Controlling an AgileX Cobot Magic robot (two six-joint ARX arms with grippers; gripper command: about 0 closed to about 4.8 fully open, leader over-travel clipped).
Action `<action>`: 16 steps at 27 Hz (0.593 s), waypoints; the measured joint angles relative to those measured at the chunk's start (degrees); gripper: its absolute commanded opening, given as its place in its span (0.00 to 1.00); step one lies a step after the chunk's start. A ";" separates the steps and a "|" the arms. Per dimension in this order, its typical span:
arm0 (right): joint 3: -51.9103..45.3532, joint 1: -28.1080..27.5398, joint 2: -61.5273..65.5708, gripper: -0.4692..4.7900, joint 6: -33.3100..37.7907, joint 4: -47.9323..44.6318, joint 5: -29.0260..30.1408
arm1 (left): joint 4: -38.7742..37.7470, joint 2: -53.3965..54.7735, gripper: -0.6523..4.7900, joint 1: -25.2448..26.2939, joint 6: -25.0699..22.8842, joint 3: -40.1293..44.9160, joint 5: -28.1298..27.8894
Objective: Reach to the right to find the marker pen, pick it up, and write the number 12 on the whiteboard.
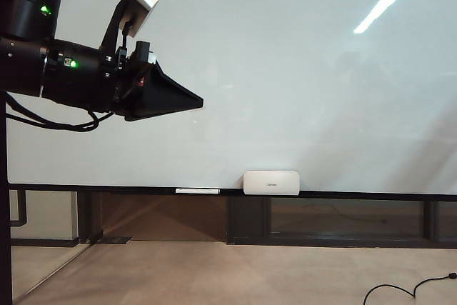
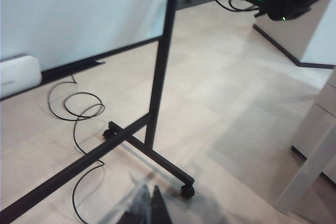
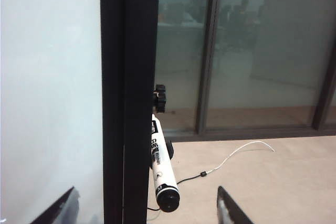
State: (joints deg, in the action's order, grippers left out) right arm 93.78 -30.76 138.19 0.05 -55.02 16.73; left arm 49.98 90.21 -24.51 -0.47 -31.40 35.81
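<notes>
Marker pen [image 3: 161, 174]: white barrel, black cap, clipped just beside the whiteboard [image 1: 285, 69]'s dark side frame [image 3: 130, 98], unheld. Right gripper [image 3: 144, 208]: jaws spread wide and empty, the frame post between its fingertips [image 3: 228, 208] and partly blocking the pen. Left gripper [image 1: 168, 96]: before the bare board, its closure unclear; eraser [image 1: 271, 182] and long white marker [image 1: 198, 191] on the ledge, black cable [image 2: 79, 114] on the floor.
</notes>
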 measured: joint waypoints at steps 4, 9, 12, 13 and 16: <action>4.24 0.04 4.68 0.65 0.76 1.05 -0.07 | -0.04 0.00 0.11 0.00 -0.15 -0.07 -0.24; 9.16 0.07 7.37 0.61 0.96 2.73 0.00 | -1.62 0.37 0.11 0.00 -0.13 -0.07 -0.15; 13.20 0.02 9.44 0.68 0.94 4.04 1.14 | -2.45 0.37 0.11 0.00 -0.11 -0.07 -0.07; 14.43 0.02 9.79 0.68 0.90 5.79 1.18 | -2.45 0.37 0.11 0.00 -0.09 -0.07 -0.09; 17.00 -0.02 10.08 0.68 -0.94 9.73 1.33 | -2.49 0.37 0.11 0.00 -0.07 -0.13 -0.31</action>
State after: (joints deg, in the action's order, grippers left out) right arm 110.78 -30.79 148.27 -0.89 -45.30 18.06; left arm 47.48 90.59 -24.51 -0.54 -31.53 35.51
